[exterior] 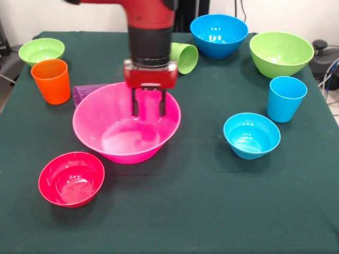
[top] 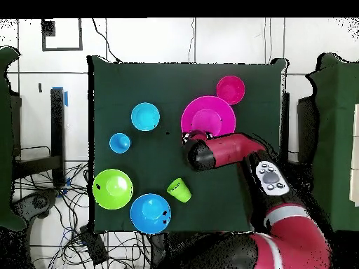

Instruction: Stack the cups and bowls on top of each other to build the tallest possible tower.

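Gripper: the gripper hangs inside the large pink bowl, near its far rim; its two dark fingers stand a little apart with nothing between them
Large pink bowl: upright near the middle of the table, empty apart from the gripper tips; nothing is nested in it, so no tower stands
Red bowl: the small red bowl sits upright just in front of the pink bowl, close to it but apart
Purple cup: the purple cup lies on its side behind the pink bowl's rim, mostly hidden by it
Orange cup: the orange cup stands upright beside the purple cup
Small green bowl: at a far corner, behind the orange cup
Green cup: the green cup lies tipped on its side beside the arm
Blue bowl: the medium blue bowl stands at the far edge
Large green bowl: next to the blue bowl
Light blue cup: upright, in front of the large green bowl
Light blue bowl: upright, near the light blue cup
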Robot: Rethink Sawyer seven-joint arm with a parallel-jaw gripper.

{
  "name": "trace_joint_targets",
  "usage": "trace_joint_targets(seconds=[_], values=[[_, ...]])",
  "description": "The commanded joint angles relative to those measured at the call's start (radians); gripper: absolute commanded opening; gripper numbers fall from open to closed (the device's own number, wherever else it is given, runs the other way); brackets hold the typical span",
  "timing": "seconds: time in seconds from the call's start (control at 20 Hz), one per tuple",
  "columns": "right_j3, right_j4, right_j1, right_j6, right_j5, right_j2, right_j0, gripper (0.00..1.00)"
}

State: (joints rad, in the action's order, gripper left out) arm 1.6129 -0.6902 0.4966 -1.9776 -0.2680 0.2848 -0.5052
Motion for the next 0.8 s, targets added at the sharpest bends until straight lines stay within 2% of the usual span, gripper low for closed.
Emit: trace_joint_targets(seconds=[0.05, 0.3, 0.4, 0.5, 0.65, 0.8], values=[[0.076, 0.011, 0.077, -0.134, -0.030, -0.082, 0.111, 1.00], [0.126, 0.126, 0.175, -0.220, -0.137, -0.155, 0.241, 1.00], [0.123, 0.155, 0.189, -0.262, -0.146, -0.210, 0.312, 1.00], [0.117, 0.183, 0.192, -0.267, -0.156, -0.237, 0.348, 1.00], [0.119, 0.216, 0.188, -0.246, -0.147, -0.252, 0.360, 1.00], [0.114, 0.234, 0.161, -0.243, -0.095, -0.275, 0.377, 1.00]])
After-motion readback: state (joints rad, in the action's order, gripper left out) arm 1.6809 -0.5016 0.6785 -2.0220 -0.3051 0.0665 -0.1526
